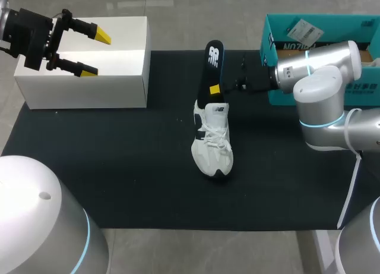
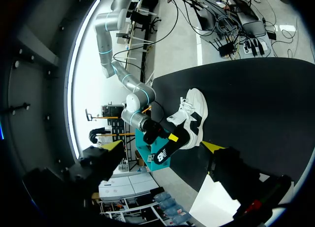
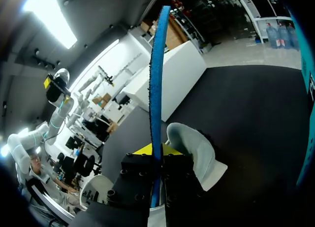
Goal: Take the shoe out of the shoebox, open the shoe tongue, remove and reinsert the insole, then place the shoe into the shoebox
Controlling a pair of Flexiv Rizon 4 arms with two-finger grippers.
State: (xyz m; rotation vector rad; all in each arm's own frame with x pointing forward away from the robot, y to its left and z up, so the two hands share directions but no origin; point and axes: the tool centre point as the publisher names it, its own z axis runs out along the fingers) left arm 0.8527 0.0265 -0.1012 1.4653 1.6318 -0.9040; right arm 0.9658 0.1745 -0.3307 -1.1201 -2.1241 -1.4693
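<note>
Shoe [image 1: 212, 144] toe toward robot, long axis near-far | right gripper [image 3: 156, 153] clamps insole [image 1: 214, 63] | left gripper [image 1: 95, 53] spread

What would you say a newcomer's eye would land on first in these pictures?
Probably the black insole, held up by the right gripper, its lower end at the heel of the white shoe on the black mat. Next, the left gripper, open above the white box at left, and the teal shoebox at right.
</note>
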